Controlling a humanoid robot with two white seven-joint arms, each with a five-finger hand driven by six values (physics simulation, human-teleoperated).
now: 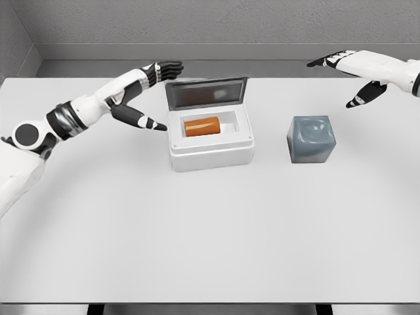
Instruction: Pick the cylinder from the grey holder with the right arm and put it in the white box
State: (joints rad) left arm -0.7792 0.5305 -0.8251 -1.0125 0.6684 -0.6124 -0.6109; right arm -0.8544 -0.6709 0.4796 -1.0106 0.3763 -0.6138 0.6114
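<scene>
An orange cylinder [201,126] lies on its side inside the white box [210,152], whose lid [207,94] stands raised at the back. The grey holder [311,138], a rounded cube with a hollow top, sits to the right of the box with nothing in it. My right hand [348,75] hovers above and behind the holder, fingers spread, holding nothing. My left hand [152,92] is stretched out just left of the box lid, fingers open, thumb pointing toward the box's left wall.
The box and holder rest on a wide white table [210,236]. A grey wall runs along the back, and the table's front edge shows near the bottom of the view.
</scene>
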